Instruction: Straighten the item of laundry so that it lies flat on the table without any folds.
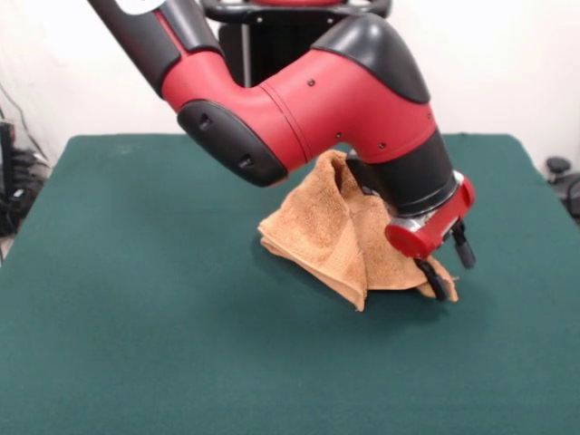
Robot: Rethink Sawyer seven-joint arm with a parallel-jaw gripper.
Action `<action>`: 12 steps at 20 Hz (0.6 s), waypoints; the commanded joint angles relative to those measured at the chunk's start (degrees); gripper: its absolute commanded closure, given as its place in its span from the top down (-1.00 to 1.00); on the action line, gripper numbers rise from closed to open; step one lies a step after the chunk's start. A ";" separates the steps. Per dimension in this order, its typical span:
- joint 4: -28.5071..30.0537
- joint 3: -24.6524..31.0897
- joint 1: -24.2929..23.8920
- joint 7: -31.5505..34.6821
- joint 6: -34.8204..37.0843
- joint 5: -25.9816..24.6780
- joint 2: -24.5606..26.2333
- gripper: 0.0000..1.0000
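Observation:
The item of laundry [326,236] is an orange-tan towel, bunched up in the middle of the green table [136,317]. It rises in a crumpled peak against the underside of the red arm, and folded layers spread down to the cloth. My gripper [449,265] hangs low at the towel's right corner, tilted down to the right. Its two black fingers [433,279] stand apart and it is open, with nothing between them. The lower finger is at the towel's right edge; whether they touch I cannot tell. The arm hides part of the towel's top.
The red and black arm [308,109] stretches across the upper middle of the view above the towel. Green table surface lies on all sides of the towel. Dark equipment sits off the table's left and right edges.

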 commanded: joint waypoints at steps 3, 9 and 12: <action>-3.23 -4.61 2.20 -13.39 3.19 -3.43 0.23 -1.00; -4.63 -5.23 2.73 -16.63 7.10 -3.06 -0.01 -1.00; -4.99 -5.49 2.84 -17.16 7.89 -3.09 -0.12 -1.00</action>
